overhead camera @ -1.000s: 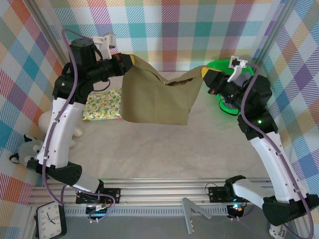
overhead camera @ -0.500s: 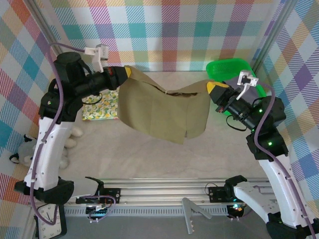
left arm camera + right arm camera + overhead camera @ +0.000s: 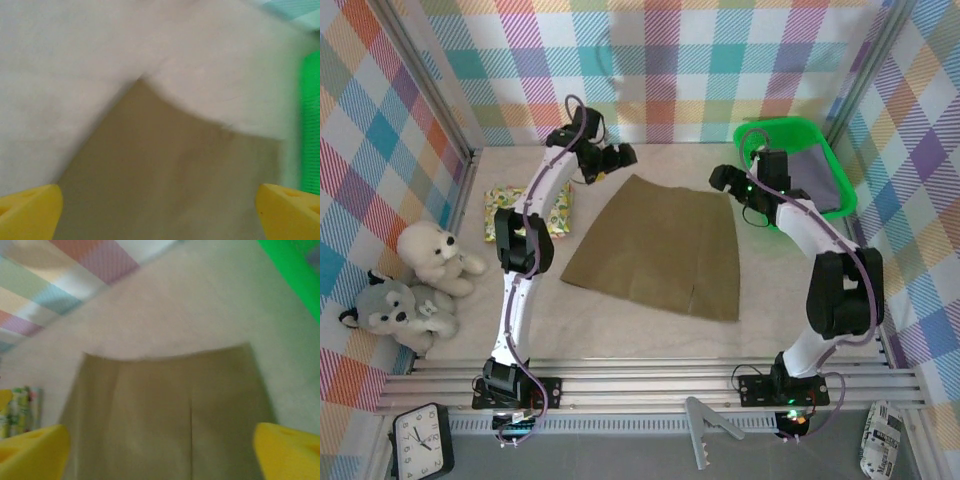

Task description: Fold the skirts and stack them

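Note:
The olive-khaki skirt [image 3: 660,245] lies spread flat on the table, its waist toward the far wall. My left gripper [image 3: 618,156] hovers just past the skirt's far left corner, open. My right gripper [image 3: 722,178] is at the far right corner, open too. In the left wrist view the yellow fingertips [image 3: 30,210] stand wide apart over the olive cloth [image 3: 165,175], nothing between them. The right wrist view has the skirt [image 3: 165,405] below wide yellow fingertips [image 3: 287,450]. A folded yellow-green floral skirt [image 3: 528,210] lies left, partly behind my left arm. A lavender-grey skirt [image 3: 817,170] rests in the tray.
The green plastic tray [image 3: 772,131] stands at the far right corner by my right arm. A white plush [image 3: 435,255] and a grey plush [image 3: 398,310] sit at the left wall. A clock [image 3: 420,440] lies below the front rail.
Both grippers held the olive skirt up in the air by its corners. They have let go and opened, and the skirt now lies flat on the table.

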You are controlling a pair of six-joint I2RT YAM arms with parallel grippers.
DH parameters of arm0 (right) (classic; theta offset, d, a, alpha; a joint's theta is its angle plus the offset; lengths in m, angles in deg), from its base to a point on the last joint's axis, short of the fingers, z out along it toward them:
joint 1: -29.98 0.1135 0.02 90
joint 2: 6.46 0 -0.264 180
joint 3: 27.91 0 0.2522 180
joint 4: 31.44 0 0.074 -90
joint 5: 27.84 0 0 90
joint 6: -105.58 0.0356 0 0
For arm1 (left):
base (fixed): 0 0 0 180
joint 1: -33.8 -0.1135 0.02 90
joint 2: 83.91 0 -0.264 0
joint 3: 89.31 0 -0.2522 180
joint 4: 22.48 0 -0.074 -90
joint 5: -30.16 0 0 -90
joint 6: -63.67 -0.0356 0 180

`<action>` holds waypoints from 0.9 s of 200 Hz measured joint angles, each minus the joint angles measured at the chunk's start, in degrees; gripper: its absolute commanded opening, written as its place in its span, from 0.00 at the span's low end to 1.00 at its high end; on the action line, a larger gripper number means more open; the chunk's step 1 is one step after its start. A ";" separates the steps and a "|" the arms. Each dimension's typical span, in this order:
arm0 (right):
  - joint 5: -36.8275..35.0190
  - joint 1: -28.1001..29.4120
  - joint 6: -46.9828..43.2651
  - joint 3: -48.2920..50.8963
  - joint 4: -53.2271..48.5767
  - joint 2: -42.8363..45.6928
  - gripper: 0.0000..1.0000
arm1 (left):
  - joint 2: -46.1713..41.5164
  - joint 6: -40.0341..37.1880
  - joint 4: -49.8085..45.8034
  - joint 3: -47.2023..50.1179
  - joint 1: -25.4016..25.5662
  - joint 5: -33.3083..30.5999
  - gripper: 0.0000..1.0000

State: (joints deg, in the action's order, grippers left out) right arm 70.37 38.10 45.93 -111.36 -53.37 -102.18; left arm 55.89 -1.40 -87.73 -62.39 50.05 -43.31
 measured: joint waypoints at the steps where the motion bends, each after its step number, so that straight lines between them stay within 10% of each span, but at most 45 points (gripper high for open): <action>1: 0.15 0.00 0.11 0.17 0.00 -0.04 0.99 | 0.04 0.00 -0.07 0.17 -0.02 0.00 1.00; 94: 0.31 3.37 3.37 -1.44 -1.46 -5.90 0.99 | -7.82 5.03 4.72 19.45 4.28 2.43 1.00; 180: 1.99 6.91 14.32 15.69 -0.68 -1.79 0.99 | 0.87 9.68 6.08 16.13 4.74 1.40 1.00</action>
State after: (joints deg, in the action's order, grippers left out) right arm 72.36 45.00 60.24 -95.67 -54.04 -103.97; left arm 56.77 8.28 -81.65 -46.26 54.79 -41.91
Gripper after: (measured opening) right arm 0.990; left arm 0.998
